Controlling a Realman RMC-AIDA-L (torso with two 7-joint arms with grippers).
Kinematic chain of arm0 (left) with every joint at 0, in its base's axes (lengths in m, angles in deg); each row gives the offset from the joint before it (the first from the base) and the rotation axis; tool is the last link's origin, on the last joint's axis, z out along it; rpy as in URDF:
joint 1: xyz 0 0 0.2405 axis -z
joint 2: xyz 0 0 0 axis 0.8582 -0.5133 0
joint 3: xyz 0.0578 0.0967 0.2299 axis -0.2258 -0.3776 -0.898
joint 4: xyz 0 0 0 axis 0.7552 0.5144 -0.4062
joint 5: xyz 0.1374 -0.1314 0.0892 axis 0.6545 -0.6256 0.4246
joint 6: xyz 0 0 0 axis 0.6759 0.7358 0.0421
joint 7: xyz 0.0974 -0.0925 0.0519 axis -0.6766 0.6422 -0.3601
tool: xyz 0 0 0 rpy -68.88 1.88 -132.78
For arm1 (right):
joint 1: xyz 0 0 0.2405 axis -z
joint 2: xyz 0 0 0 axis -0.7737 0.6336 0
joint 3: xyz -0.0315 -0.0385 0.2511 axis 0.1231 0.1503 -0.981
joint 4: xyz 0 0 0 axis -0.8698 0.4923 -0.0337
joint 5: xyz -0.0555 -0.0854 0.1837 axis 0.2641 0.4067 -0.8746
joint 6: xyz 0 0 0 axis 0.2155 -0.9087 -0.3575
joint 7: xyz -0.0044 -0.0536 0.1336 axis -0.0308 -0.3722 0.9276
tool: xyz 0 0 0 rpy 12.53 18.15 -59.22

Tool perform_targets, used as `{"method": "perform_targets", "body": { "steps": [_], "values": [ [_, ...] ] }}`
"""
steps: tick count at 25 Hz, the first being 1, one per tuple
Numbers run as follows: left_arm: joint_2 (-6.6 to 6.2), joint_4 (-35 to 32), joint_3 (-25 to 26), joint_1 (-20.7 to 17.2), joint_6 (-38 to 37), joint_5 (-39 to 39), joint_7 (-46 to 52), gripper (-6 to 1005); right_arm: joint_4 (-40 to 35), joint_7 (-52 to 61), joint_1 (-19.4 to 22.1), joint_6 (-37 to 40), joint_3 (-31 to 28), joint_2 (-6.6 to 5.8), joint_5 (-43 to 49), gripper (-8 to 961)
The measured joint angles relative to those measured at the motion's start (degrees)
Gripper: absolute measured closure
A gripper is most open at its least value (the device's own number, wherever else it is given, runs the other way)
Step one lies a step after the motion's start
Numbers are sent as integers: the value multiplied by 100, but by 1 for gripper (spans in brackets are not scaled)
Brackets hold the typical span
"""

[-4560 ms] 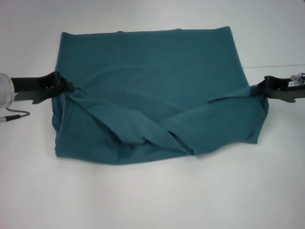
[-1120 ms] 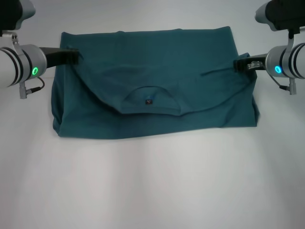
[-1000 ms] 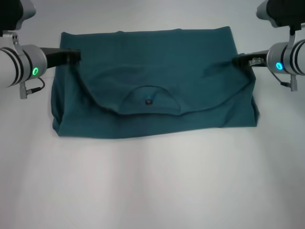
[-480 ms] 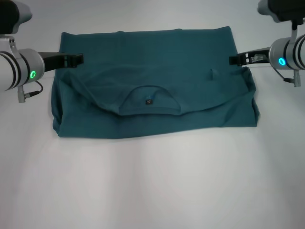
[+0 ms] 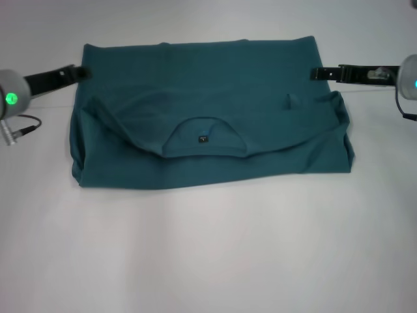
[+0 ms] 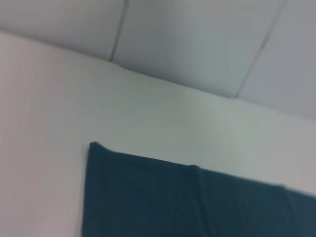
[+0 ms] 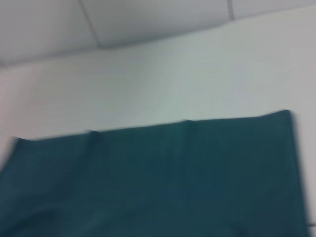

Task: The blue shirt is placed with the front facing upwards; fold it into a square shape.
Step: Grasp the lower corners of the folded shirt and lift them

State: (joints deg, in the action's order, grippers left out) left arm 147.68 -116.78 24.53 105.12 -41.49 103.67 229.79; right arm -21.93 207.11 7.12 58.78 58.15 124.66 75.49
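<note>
The blue shirt [image 5: 208, 117] is seen folded on the white table [image 5: 208, 254], collar on top. The left pincer [image 5: 79, 70] is held at the shirt's left edge, the right pincer [image 5: 316, 73] at its right edge; nothing is gripped, and their opening cannot be told.

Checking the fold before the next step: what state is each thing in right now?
blue shirt: lying flat, folded over, collar and neck label on top.
left claw: at the shirt's left edge, holding nothing.
right claw: at the shirt's right edge, holding nothing.
table: white, bears the shirt.
</note>
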Motion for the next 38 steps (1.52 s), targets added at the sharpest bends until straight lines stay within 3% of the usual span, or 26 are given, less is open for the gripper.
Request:
{"method": "perform_targets", "body": {
  "steps": [1,6,9,15,24,29,38],
  "values": [
    [-13,-115,-1,-123,-165,-171,137,463,-91,-177,148,242,-2,-4,-339,24],
    [-138,-283,19,-618,-926,-1183,302,464,-205,-894,779,1346,-56,-61,-1535,13],
    [-199,-200,119,-837,-1337,-1629,314,469,-211,-1126,1036,1798,-186,-64,-1768,13],
    [-210,-12,214,-1051,-1864,-1711,258,474,-176,-1527,1259,2516,-467,-1,-1836,14],
    [-172,102,207,-1323,-1919,-1424,-754,473,-166,-1568,1325,2611,-505,-13,-1839,15],
    [-176,466,161,-1213,-1472,-952,-939,474,-164,-1572,1328,2586,-509,-1,-1838,16],
    [-151,618,92,-1138,-1422,-838,-1043,477,-123,-1574,1348,2587,-509,-1,-1817,17]
  ]
}}
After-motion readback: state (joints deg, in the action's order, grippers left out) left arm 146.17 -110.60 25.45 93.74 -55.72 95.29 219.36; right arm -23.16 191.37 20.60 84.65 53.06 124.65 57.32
